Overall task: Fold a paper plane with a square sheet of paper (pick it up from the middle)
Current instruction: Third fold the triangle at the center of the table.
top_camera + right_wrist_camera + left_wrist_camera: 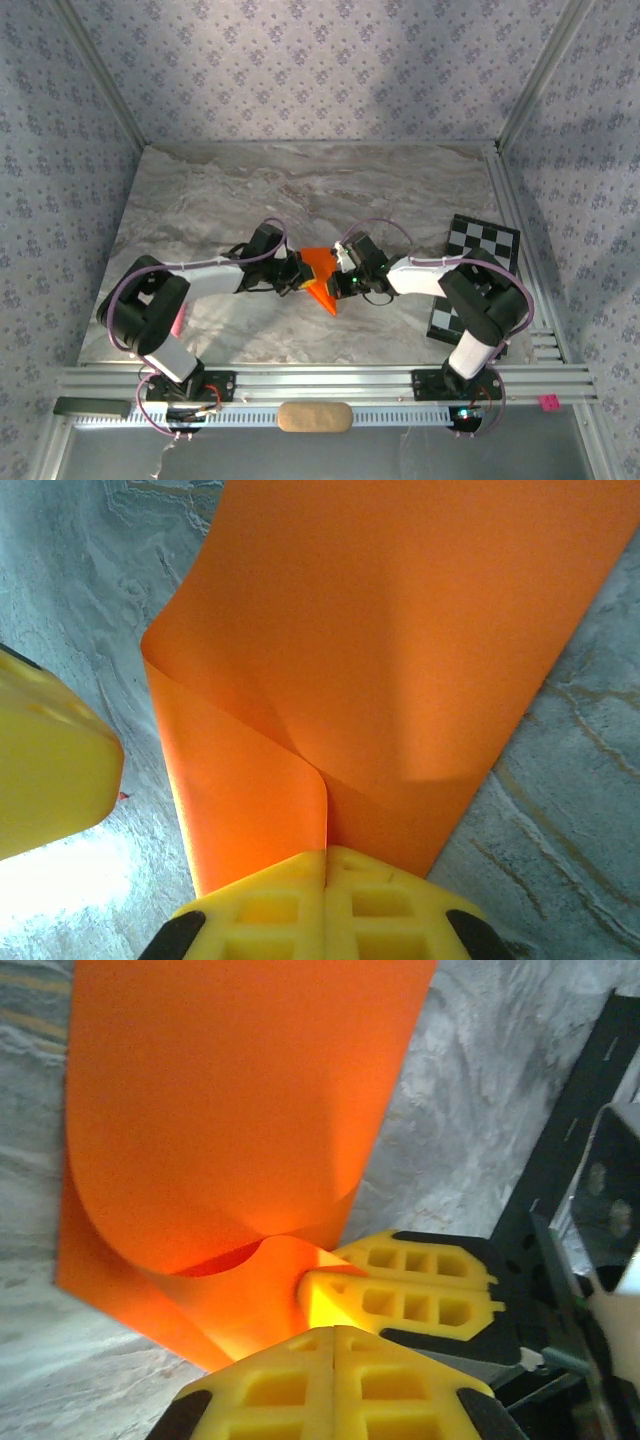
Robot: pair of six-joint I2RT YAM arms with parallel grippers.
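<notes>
Right gripper [326, 865] clenched on creased square sheet of paper [400, 660], left gripper [333, 1338] clenched, seemingly on its edge.

Setting: robotics lab test cell. Grey marble-patterned tabletop [300, 190]. Lilac floral-patterned wall panels [300, 70] enclosing it. Silver aluminium extrusion rail [330, 380] along its near edge, carrying two white-and-black robot arms [215, 272]. Black-and-white checkerboard calibration card [480, 240] at its right edge.

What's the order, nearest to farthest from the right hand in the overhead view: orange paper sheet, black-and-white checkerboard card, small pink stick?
1. Orange paper sheet, pinched in the right hand, centre.
2. Black-and-white checkerboard card, over on the right.
3. Small pink stick, far left by the left arm.
</notes>
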